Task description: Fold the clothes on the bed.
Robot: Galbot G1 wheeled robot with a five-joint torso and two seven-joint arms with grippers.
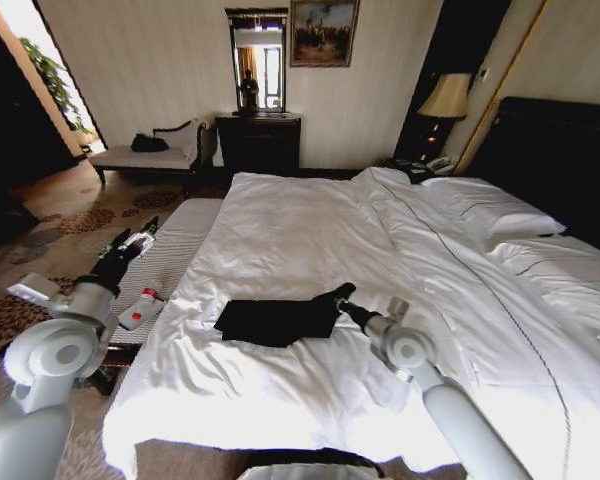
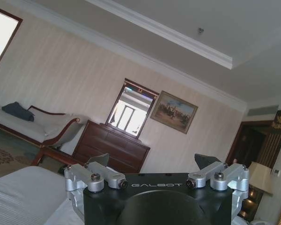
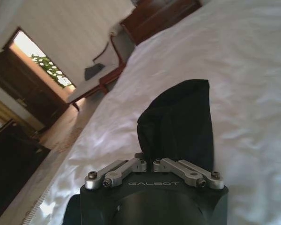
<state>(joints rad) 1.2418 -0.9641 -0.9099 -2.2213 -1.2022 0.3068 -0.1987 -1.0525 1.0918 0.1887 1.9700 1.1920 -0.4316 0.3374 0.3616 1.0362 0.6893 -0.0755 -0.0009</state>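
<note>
The clothes (image 1: pixel 275 320), a black T-shirt, lie in a folded strip on the white sheet of the bed (image 1: pixel 280 230), near its foot. My right gripper (image 1: pixel 336 296) is at the strip's right end, shut on the fabric. In the right wrist view the clothes (image 3: pixel 178 122) rise in a bunched fold straight out of the closed right gripper (image 3: pixel 147 161), with the bed (image 3: pixel 243 70) behind. My left gripper (image 1: pixel 132 240) hangs raised over the bench beside the bed, well away from the shirt. It stands open in the left wrist view (image 2: pixel 154 163), with nothing between its fingers.
A pale striped bench (image 1: pixel 175 245) runs along the bed's left side with a small white-and-red bottle (image 1: pixel 140 308) on it. A chaise (image 1: pixel 145 155) and a dark dresser (image 1: pixel 258 140) stand against the far wall. Pillows (image 1: pixel 480 205) and a dark headboard (image 1: pixel 560 160) are at the right.
</note>
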